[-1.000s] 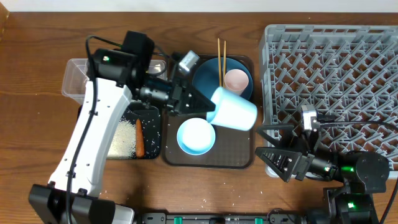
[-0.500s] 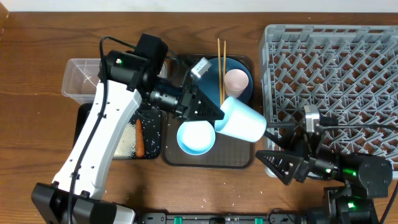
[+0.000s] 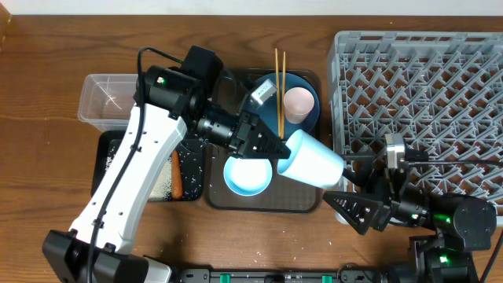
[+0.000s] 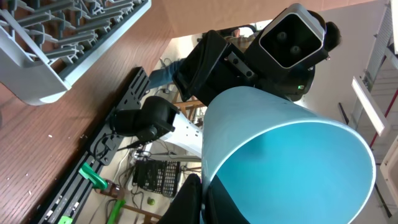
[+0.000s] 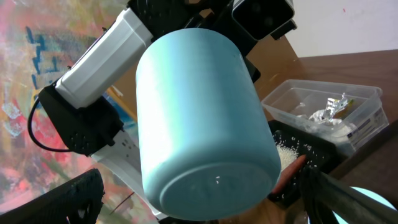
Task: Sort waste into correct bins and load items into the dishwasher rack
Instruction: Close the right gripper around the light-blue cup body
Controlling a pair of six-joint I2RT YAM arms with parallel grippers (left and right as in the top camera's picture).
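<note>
The left gripper [image 3: 277,152] is clamped on the rim of the light blue cup [image 3: 313,158] and holds it on its side in the air. The mouth faces 10 o'clock, back along the arm. The base points to 4 o'clock, straight at the right gripper [image 3: 330,181], whose jaws gape wide with nothing between them.

From overhead the cup hangs over the right edge of the dark brown serving tray [image 3: 299,201]. It sits between the white-blue bowl [image 3: 247,173] at its 9 o'clock and the left wall of the dishwasher rack [image 3: 424,86] at its 3 o'clock. Its base overlaps the rack's left wall, though I cannot tell how high above that rim it is. The room there is tight, with the rack wall on one side, the bowl on the other and the right gripper just off the base.

At 12 o'clock of the cup, the pale pink cup [image 3: 299,102] and the chopsticks [image 3: 277,75] rest on the blue plate [image 3: 263,98].

Far off at 9 o'clock are the clear tub [image 3: 98,98] and the black tray [image 3: 192,169], which holds the carrot [image 3: 176,174] and the rice [image 3: 161,177].
</note>
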